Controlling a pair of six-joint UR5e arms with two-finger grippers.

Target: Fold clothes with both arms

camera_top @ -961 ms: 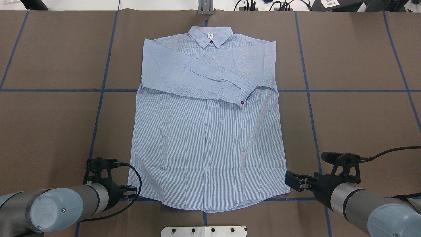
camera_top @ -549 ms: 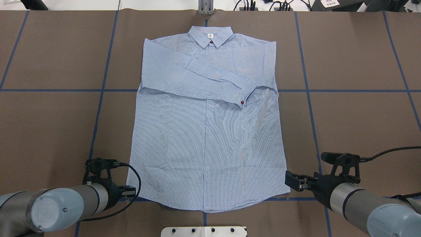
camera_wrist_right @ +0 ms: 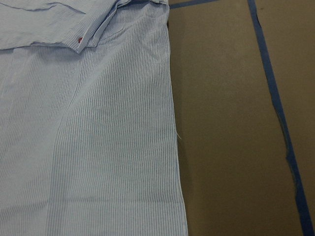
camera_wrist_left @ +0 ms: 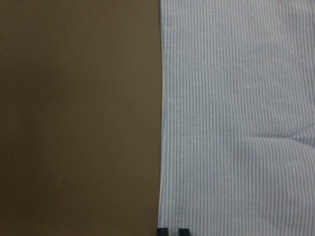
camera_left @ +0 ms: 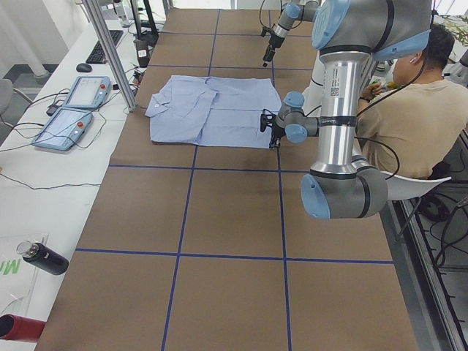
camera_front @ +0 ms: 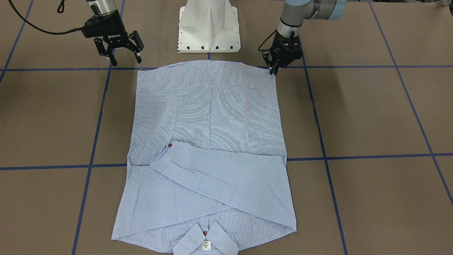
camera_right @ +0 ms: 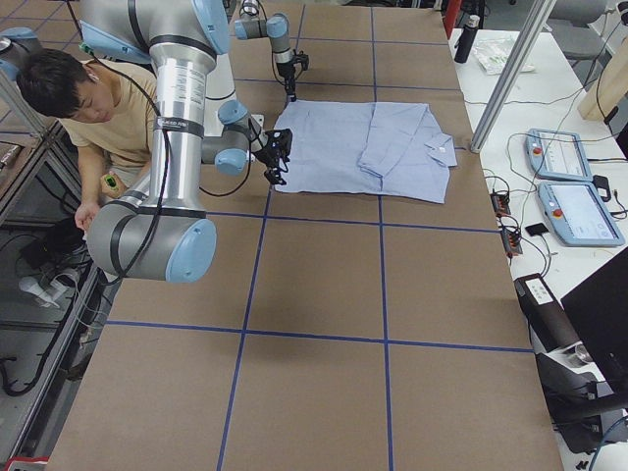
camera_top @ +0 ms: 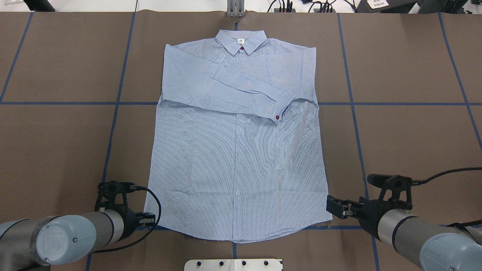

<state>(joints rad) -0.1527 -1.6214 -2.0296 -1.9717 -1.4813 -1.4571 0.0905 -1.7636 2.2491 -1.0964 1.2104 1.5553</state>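
Striped shirt (camera_top: 237,162) lay buttoned and flat across the middle of the brown table (camera_top: 406,64), hem on the robot's side, a sleeve (camera_top: 226,88) folded across the chest, collar (camera_top: 241,40) farthest away. My left hand (camera_front: 273,71) was narrow on one hem corner, its fingers slightly apart. My right hand (camera_front: 126,61) hovered wide open just beside the other. I judged both corners needed matching, firm pinches, then an even lift toward the collar. A dark red cuff button (camera_top: 277,117) showed.
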